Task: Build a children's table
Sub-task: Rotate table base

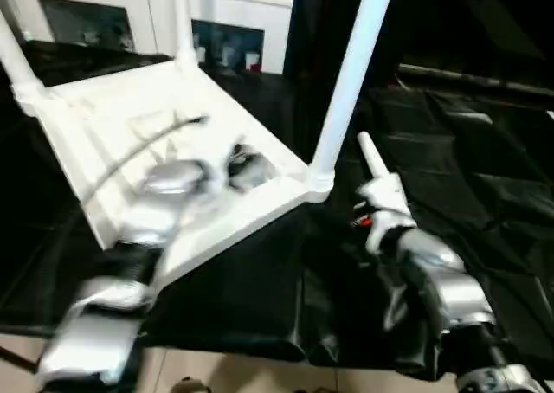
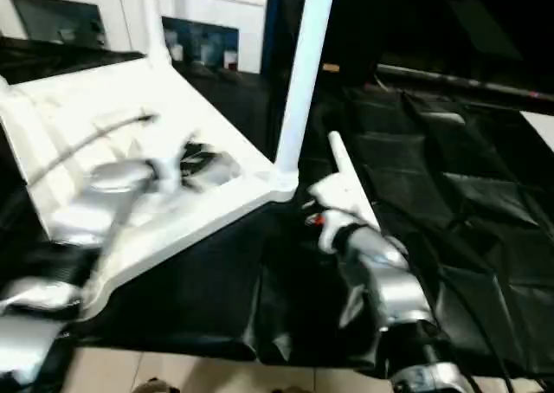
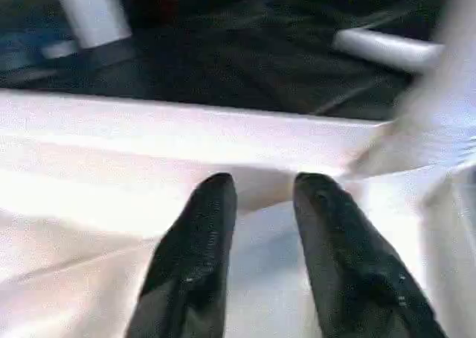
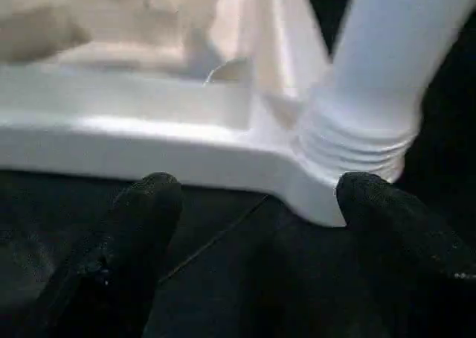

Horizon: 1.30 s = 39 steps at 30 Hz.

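right forearm (image 1: 437,280) nearest, silver | right gripper (image 4: 260,226) jaws open, empty, just short of near-right leg (image 1: 351,77) socket | left gripper (image 3: 256,204) jaws slightly parted, nothing held, over ribbed tabletop (image 1: 104,125) | tabletop inverted on black-draped surface (image 1: 467,168), three tapered tubes seen seated | fourth leg judged next, near-left.

Both head views look forward and down over the silver forearms onto the upturned tabletop (image 1: 173,142) on the black drape (image 1: 450,185), from slightly offset spots, sharing nearly everything. The left wrist camera peers closely along the left gripper (image 3: 264,185) at the tabletop's underside just ahead. The right wrist camera sits close behind the right gripper (image 4: 253,189), facing the corner socket (image 4: 357,155) and leg (image 4: 401,40) just beyond its fingertips.
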Motion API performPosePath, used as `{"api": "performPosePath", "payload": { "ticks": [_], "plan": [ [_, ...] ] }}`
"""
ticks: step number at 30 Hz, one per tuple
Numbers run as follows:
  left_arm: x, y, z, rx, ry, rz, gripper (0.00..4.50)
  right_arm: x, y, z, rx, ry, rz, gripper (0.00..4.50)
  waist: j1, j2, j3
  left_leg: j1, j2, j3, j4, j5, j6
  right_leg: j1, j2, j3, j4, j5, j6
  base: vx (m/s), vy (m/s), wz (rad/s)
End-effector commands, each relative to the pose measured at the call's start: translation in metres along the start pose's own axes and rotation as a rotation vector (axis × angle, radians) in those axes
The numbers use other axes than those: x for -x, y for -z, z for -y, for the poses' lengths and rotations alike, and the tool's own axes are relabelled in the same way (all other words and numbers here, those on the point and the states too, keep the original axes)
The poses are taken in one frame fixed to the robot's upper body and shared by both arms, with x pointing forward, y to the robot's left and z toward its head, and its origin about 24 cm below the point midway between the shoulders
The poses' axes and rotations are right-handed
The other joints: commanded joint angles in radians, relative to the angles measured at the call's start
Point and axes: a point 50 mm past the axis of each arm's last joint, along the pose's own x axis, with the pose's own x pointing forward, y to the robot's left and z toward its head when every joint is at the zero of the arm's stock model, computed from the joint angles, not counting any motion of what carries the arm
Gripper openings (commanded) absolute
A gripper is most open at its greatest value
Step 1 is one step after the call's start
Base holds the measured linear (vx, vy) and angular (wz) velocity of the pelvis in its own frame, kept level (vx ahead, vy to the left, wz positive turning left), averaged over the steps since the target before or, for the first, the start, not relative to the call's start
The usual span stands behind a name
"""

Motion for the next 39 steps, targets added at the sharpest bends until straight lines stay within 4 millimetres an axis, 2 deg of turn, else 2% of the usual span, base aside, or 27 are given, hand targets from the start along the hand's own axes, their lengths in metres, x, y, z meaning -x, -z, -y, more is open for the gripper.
{"api": "performPosePath", "payload": {
  "ticks": [1, 3, 4, 6, 8, 10, 11, 12, 13, 14, 15, 16, 17, 18, 19, 21, 22, 23, 26, 28, 30, 31, 32, 34, 36, 38, 39],
  "plan": [
    [0.019, -0.006, -0.03, -0.054, -0.144, -0.009, 1.9, -0.001, 0.008, 0.001, -0.001, 0.012, -0.056, 3.72, 0.004, 0.01, -0.069, 0.008, 0.007, 0.003, -0.065, -0.2, 0.015, 0.058, -0.052, 0.039, -0.064, -0.172, -0.169, 0.0, 0.0, 0.0],
    [0.047, 0.0, -0.065, -0.162, -0.321, -0.103, 2.07, -0.007, 0.013, -0.001, -0.006, 0.024, -0.095, 3.72, 0.0, 0.003, -0.066, 0.013, 0.007, 0.004, -0.066, -0.214, 0.006, 0.054, -0.051, 0.039, -0.068, -0.198, -0.159, 0.0, 0.0, 0.0],
    [0.047, 0.0, -0.065, -0.162, -0.321, -0.103, 2.15, -0.007, 0.013, -0.001, -0.006, 0.024, -0.095, 3.72, 0.0, 0.01, -0.064, 0.013, 0.006, 0.003, -0.068, -0.224, -0.001, 0.053, -0.052, 0.04, -0.068, -0.226, -0.151, 0.0, 0.0, 0.0],
    [0.075, 0.006, -0.089, -0.25, -0.457, -0.201, 2.31, -0.014, 0.017, -0.003, -0.018, 0.032, -0.13, 3.72, 0.002, 0.015, -0.064, 0.019, 0.011, 0.002, -0.069, -0.219, -0.012, 0.05, -0.053, 0.042, -0.065, -0.206, -0.156, 0.0, 0.0, 0.0],
    [0.094, 0.011, -0.102, -0.312, -0.528, -0.272, 2.49, -0.021, 0.019, -0.005, -0.023, 0.043, -0.151, 3.72, 0.005, -0.003, -0.063, 0.022, 0.011, 0.005, -0.07, -0.222, -0.016, 0.045, -0.054, 0.041, -0.066, -0.213, -0.156, 0.0, 0.0, 0.0],
    [0.114, 0.02, -0.11, -0.354, -0.565, -0.362, 2.6, -0.029, 0.02, -0.007, -0.036, 0.055, -0.165, 3.72, 0.003, 0.009, -0.063, 0.02, 0.014, -0.001, -0.074, -0.238, -0.031, 0.042, -0.062, 0.043, -0.059, -0.233, -0.158, 0.0, 0.0, 0.0],
    [0.114, 0.02, -0.11, -0.354, -0.565, -0.362, 2.8, -0.029, 0.02, -0.007, -0.036, 0.055, -0.165, 3.72, -0.001, 0.007, -0.061, 0.02, 0.012, 0.001, -0.076, -0.243, -0.032, 0.043, -0.056, 0.043, -0.063, -0.236, -0.155, 0.0, 0.0, 0.0],
    [0.126, 0.026, -0.112, -0.371, -0.571, -0.42, 2.92, -0.035, 0.02, -0.009, -0.045, 0.063, -0.169, 3.72, 0.006, 0.007, -0.062, 0.031, 0.013, 0.002, -0.073, -0.254, -0.044, 0.036, -0.055, 0.043, -0.065, -0.221, -0.158, 0.0, 0.0, 0.0],
    [0.132, 0.035, -0.108, -0.354, -0.536, -0.476, 2.92, -0.039, 0.019, -0.008, -0.049, 0.08, -0.166, 3.72, 0.005, 0.008, -0.061, 0.03, 0.015, 0.001, -0.073, -0.263, -0.049, 0.033, -0.057, 0.044, -0.06, -0.21, -0.165, 0.0, 0.0, 0.0],
    [0.135, 0.038, -0.106, -0.347, -0.521, -0.498, 3.08, -0.041, 0.018, -0.008, -0.05, 0.087, -0.165, 3.72, 0.003, -0.001, -0.061, 0.024, 0.012, -0.001, -0.079, -0.262, -0.058, 0.04, -0.056, 0.043, -0.057, -0.212, -0.167, 0.0, 0.0, 0.0],
    [0.14, 0.048, -0.097, -0.321, -0.453, -0.552, 3.08, -0.045, 0.015, -0.006, -0.062, 0.112, -0.156, 3.72, 0.003, -0.001, -0.059, 0.028, 0.011, 0.001, -0.077, -0.272, -0.06, 0.035, -0.053, 0.043, -0.06, -0.212, -0.165, 0.0, 0.0, 0.0],
    [0.14, 0.048, -0.097, -0.321, -0.453, -0.552, 3.16, -0.045, 0.015, -0.006, -0.062, 0.112, -0.156, 3.72, 0.002, -0.003, -0.06, 0.024, 0.012, 0.0, -0.078, -0.268, -0.063, 0.039, -0.054, 0.044, -0.056, -0.199, -0.169, 0.0, 0.0, 0.0],
    [0.141, 0.056, -0.083, -0.263, -0.366, -0.574, 3.26, -0.047, 0.013, -0.004, -0.064, 0.137, -0.153, 3.72, 0.007, -0.001, -0.059, 0.031, 0.012, 0.003, -0.077, -0.276, -0.065, 0.033, -0.053, 0.044, -0.06, -0.202, -0.168, 0.0, 0.0, 0.0],
    [0.141, 0.056, -0.083, -0.263, -0.366, -0.574, 3.46, -0.047, 0.013, -0.004, -0.064, 0.137, -0.153, 3.72, 0.006, -0.005, -0.061, 0.026, 0.011, 0.002, -0.076, -0.268, -0.066, 0.04, -0.054, 0.045, -0.054, -0.185, -0.172, 0.0, 0.0, 0.0],
    [0.142, 0.062, -0.068, -0.221, -0.284, -0.589, 3.46, -0.048, 0.01, -0.002, -0.062, 0.155, -0.147, 3.72, 0.01, 0.002, -0.058, 0.031, 0.011, 0.004, -0.077, -0.279, -0.068, 0.033, -0.053, 0.045, -0.058, -0.191, -0.17, 0.0, 0.0, 0.0],
    [0.14, 0.062, -0.039, -0.134, -0.133, -0.566, 3.59, -0.047, 0.005, 0.001, -0.076, 0.176, -0.124, 3.72, 0.01, 0.001, -0.058, 0.028, 0.012, 0.003, -0.077, -0.288, -0.076, 0.038, -0.052, 0.045, -0.055, -0.178, -0.173, 0.0, 0.0, 0.0],
    [0.14, 0.062, -0.038, -0.129, -0.124, -0.565, 3.59, -0.047, 0.004, 0.002, -0.076, 0.177, -0.123, 3.72, 0.012, 0.0, -0.057, 0.03, 0.01, 0.004, -0.076, -0.299, -0.078, 0.036, -0.051, 0.045, -0.054, -0.185, -0.172, 0.0, 0.0, 0.0],
    [0.141, 0.063, -0.02, -0.102, -0.025, -0.564, 3.72, -0.042, 0.0, 0.006, -0.053, 0.216, -0.13, 3.72, 0.012, 0.005, -0.054, 0.029, 0.01, 0.002, -0.079, -0.332, -0.082, 0.036, -0.051, 0.045, -0.058, -0.227, -0.163, 0.0, 0.0, 0.0],
    [0.147, 0.064, -0.002, -0.09, 0.077, -0.579, 3.99, -0.036, -0.003, 0.011, -0.018, 0.272, -0.157, 3.72, 0.008, -0.001, -0.05, 0.027, 0.006, -0.001, -0.078, -0.389, -0.076, 0.033, -0.047, 0.046, -0.071, -0.337, -0.121, 0.0, 0.0, 0.0],
    [0.15, 0.062, 0.022, -0.063, 0.188, -0.56, 4.1, -0.023, -0.009, 0.015, 0.0, 0.282, -0.19, 3.72, 0.007, -0.004, -0.047, 0.025, 0.008, -0.002, -0.08, -0.395, -0.076, 0.034, -0.045, 0.047, -0.073, -0.358, -0.106, 0.0, 0.0, 0.0],
    [0.146, 0.058, 0.031, -0.03, 0.215, -0.523, 4.34, -0.016, -0.013, 0.016, -0.019, 0.262, -0.194, 3.72, 0.008, -0.004, -0.05, 0.029, 0.006, 0.0, -0.076, -0.386, -0.071, 0.031, -0.042, 0.048, -0.075, -0.346, -0.099, 0.0, 0.0, 0.0],
    [0.144, 0.057, 0.033, -0.026, 0.219, -0.513, 4.43, -0.014, -0.014, 0.016, -0.021, 0.258, -0.196, 3.72, 0.008, -0.003, -0.049, 0.029, 0.005, 0.001, -0.077, -0.383, -0.07, 0.03, -0.041, 0.048, -0.076, -0.342, -0.098, 0.0, 0.0, 0.0],
    [0.132, 0.053, 0.041, -0.013, 0.241, -0.465, 4.46, -0.004, -0.019, 0.018, -0.013, 0.254, -0.22, 3.72, 0.009, 0.006, -0.053, 0.027, 0.005, -0.001, -0.076, -0.367, -0.073, 0.033, -0.042, 0.049, -0.074, -0.32, -0.094, 0.0, 0.0, 0.0],
    [0.127, 0.051, 0.046, -0.011, 0.256, -0.447, 4.49, 0.003, -0.023, 0.02, -0.002, 0.266, -0.238, 3.72, 0.011, 0.001, -0.053, 0.026, 0.003, -0.002, -0.077, -0.348, -0.075, 0.037, -0.038, 0.047, -0.071, -0.281, -0.095, 0.0, 0.0, 0.0],
    [0.11, 0.051, 0.054, -0.045, 0.295, -0.431, 4.49, 0.022, -0.034, 0.031, 0.0, 0.337, -0.281, 3.72, 0.012, 0.021, -0.055, 0.029, 0.002, -0.002, -0.074, -0.347, -0.083, 0.037, -0.037, 0.049, -0.068, -0.26, -0.093, 0.0, 0.0, 0.0],
    [0.101, 0.05, 0.058, -0.034, 0.313, -0.412, 4.5, 0.033, -0.04, 0.038, -0.011, 0.384, -0.31, 3.89, 0.01, 0.008, -0.054, 0.024, -0.002, -0.001, -0.074, -0.34, -0.077, 0.043, -0.038, 0.048, -0.074, -0.299, -0.079, 0.0, 0.0, 0.0],
    [0.096, 0.049, 0.059, -0.049, 0.318, -0.402, 4.5, 0.039, -0.043, 0.043, -0.026, 0.403, -0.327, 3.89, 0.01, 0.033, -0.054, 0.026, -0.002, -0.004, -0.074, -0.347, -0.084, 0.041, -0.039, 0.05, -0.073, -0.301, -0.08, 0.0, 0.0, 0.0]
  ]
}}
